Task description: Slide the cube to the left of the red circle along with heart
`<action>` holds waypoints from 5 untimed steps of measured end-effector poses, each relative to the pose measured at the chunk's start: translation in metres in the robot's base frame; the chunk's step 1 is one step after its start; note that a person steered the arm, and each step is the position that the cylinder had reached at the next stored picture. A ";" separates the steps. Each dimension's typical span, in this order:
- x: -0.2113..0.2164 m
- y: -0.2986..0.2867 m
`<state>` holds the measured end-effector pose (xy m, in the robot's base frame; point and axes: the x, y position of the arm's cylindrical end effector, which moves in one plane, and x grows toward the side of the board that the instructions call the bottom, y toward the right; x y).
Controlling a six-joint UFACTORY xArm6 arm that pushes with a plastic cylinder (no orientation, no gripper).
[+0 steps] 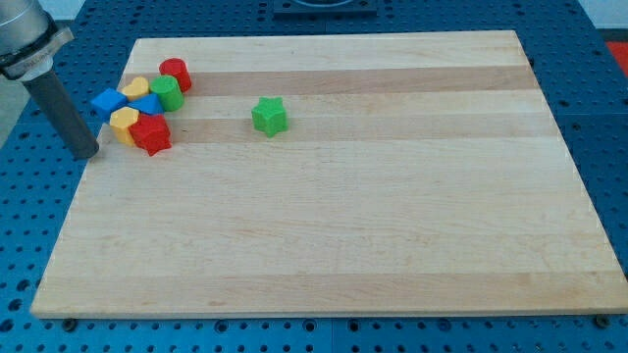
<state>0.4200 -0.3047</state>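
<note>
A cluster of blocks sits at the view's top left of the wooden board [334, 226]. In it are a red circle [176, 73], a green block [166, 93], a yellow heart [135, 88], a blue cube [106, 102], a second blue block [148, 104], a yellow block [124, 124] and a red star-like block [151, 134]. The blue cube lies left of the red circle, next to the heart. My tip [88, 155] rests at the board's left edge, just below and left of the blue cube, apart from the cluster.
A green star [268, 116] stands alone to the right of the cluster, near the board's upper middle. Blue perforated table surface [20, 245] surrounds the board.
</note>
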 end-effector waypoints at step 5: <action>-0.103 0.000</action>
<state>0.3174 -0.3045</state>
